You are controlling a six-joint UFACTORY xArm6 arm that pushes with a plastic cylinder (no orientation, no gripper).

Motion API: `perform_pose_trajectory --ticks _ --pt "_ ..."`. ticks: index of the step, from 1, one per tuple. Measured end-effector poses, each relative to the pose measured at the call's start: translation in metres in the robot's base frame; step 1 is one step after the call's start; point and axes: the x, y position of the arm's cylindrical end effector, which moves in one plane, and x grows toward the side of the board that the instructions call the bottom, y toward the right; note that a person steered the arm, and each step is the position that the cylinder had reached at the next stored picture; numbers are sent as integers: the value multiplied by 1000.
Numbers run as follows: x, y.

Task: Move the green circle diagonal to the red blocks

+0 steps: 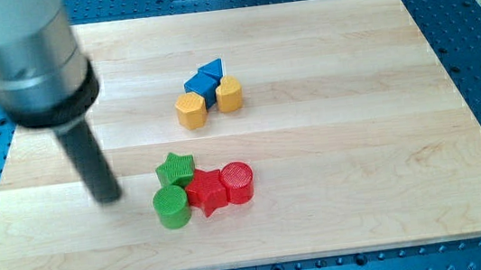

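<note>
The green circle [172, 206] sits on the wooden board, touching the left side of the red star [206, 192]. The red circle [238, 182] touches the star's right side. A green star [174, 169] lies just above the green circle, against the red star's upper left. My tip [109, 199] rests on the board to the left of the green circle, a short gap away, touching no block.
A cluster near the board's upper middle holds a blue cube [198, 86], a blue triangle [212, 69], a yellow hexagon [191, 110] and a yellow block [229, 93]. The board [361, 157] lies on a blue perforated table.
</note>
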Motion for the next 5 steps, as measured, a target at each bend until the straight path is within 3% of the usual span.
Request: perform_pose_trajectory --ticks 1,3,4,5 --pt "28 50" --pt "-38 164" --pt "-87 204" --pt "-104 232"
